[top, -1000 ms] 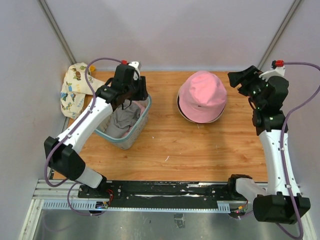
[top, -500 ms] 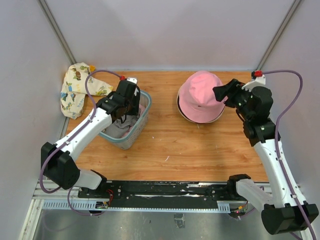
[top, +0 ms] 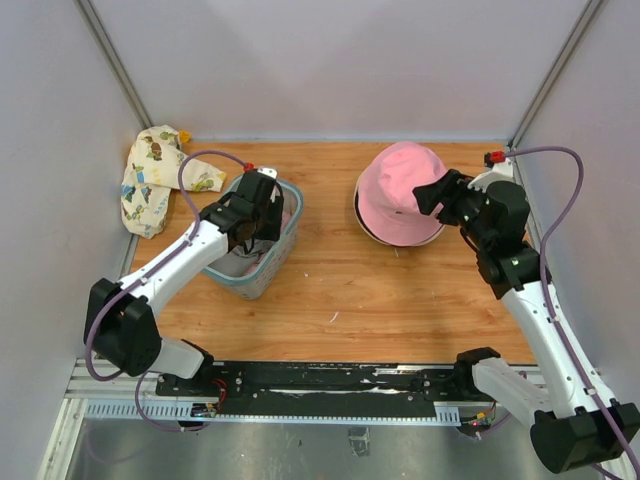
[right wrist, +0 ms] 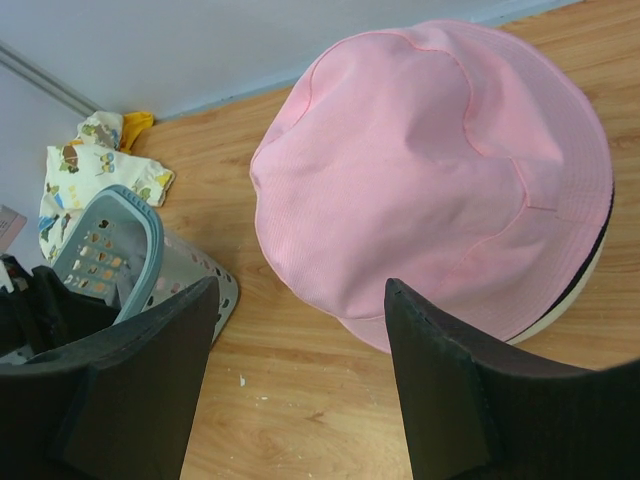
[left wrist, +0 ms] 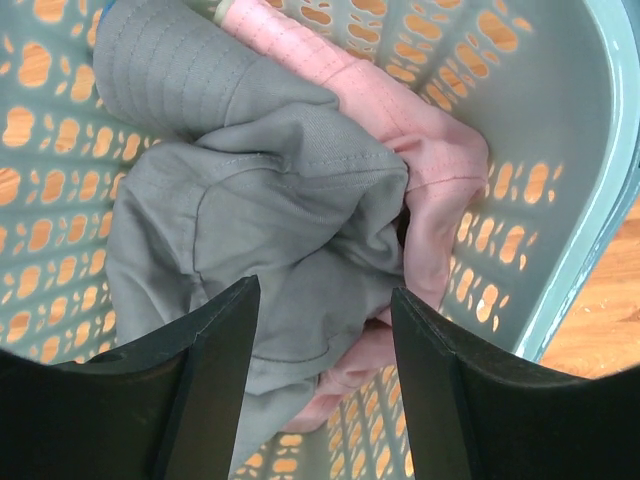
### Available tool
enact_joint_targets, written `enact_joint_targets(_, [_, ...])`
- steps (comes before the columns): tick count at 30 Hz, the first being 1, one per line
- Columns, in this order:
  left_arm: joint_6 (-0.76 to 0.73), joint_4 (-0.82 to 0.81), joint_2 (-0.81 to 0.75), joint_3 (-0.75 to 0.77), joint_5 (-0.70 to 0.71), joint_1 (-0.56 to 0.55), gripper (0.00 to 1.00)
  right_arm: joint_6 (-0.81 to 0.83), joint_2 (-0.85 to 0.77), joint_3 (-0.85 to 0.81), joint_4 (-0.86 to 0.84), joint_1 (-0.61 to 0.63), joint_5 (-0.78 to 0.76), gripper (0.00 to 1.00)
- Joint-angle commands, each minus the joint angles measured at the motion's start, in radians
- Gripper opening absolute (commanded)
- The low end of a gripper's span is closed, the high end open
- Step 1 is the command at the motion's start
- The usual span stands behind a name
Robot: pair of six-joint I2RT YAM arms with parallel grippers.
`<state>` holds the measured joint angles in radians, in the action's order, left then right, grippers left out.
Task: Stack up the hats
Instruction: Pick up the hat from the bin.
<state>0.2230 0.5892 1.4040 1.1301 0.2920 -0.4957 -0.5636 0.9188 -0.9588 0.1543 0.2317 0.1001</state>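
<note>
A pink hat (top: 400,192) (right wrist: 440,170) lies crown up on the table at the back right, with dark and cream brims (right wrist: 592,262) showing under its edge. In the blue-grey basket (top: 272,268) lie a crumpled grey hat (left wrist: 260,220) and a pink hat (left wrist: 435,170). My left gripper (top: 252,228) (left wrist: 325,292) reaches down into the basket, open, just above the grey hat with nothing between its fingers. At the right side of the table's pink hat, my right gripper (top: 430,192) (right wrist: 300,285) hovers open and holds nothing.
A cream cloth with cartoon prints (top: 150,185) (right wrist: 85,170) lies at the table's back left corner, behind the basket (right wrist: 120,235). Bare wooden tabletop (top: 390,290) runs along the front, between the basket and the hat.
My right arm has swung left and down until its gripper is at the pink hat. My left gripper has sunk deeper into the basket and its jaws have widened a little.
</note>
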Motion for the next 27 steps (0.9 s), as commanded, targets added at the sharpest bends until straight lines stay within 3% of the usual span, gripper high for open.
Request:
enact_joint_targets(1, [-0.008, -0.086, 0.015, -0.034, -0.008, 0.011, 0.60, 0.021, -0.020, 0.010, -0.019, 0.024, -0.026, 0.68])
enact_joint_targets(11, [0.014, -0.167, 0.062, -0.074, 0.027, 0.030, 0.59, 0.018, -0.019, 0.022, -0.031, 0.033, -0.024, 0.68])
enact_joint_targets(21, [0.018, -0.227, 0.051, -0.082, 0.028, 0.030, 0.15, 0.024, -0.032, 0.027, -0.027, 0.034, -0.027, 0.68])
enact_joint_targets(25, [0.004, -0.199, 0.038, -0.043, 0.026, 0.030, 0.01, 0.022, -0.037, 0.019, -0.026, 0.036, -0.023, 0.68])
enact_joint_targets(27, [0.000, -0.188, 0.029, -0.027, 0.023, 0.029, 0.01, 0.022, -0.040, 0.012, -0.019, 0.043, -0.027, 0.68])
